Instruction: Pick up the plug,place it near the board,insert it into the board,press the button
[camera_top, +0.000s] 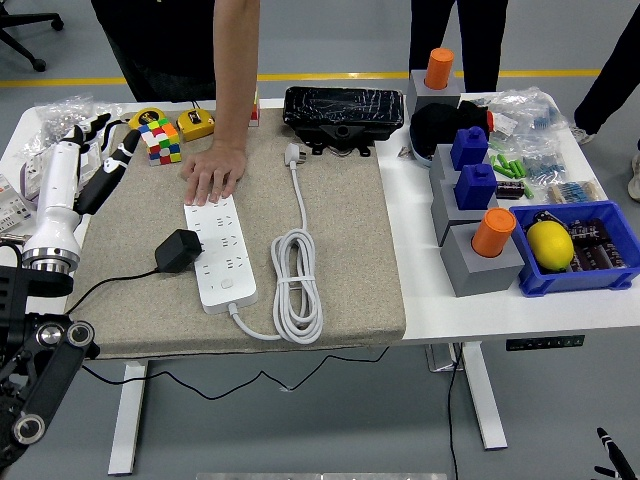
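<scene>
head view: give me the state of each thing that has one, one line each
black plug adapter: at the strip's left edge, looks plugged in, released
white power strip: flat on the beige mat, person's hand pressing its far end
white coiled cable: looped, its white plug lying loose
left hand: open, raised, holding nothing
blue bin: holds a yellow lemon

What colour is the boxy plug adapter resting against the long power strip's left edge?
Black plug adapter, against the white power strip; the head view shows it.
</scene>
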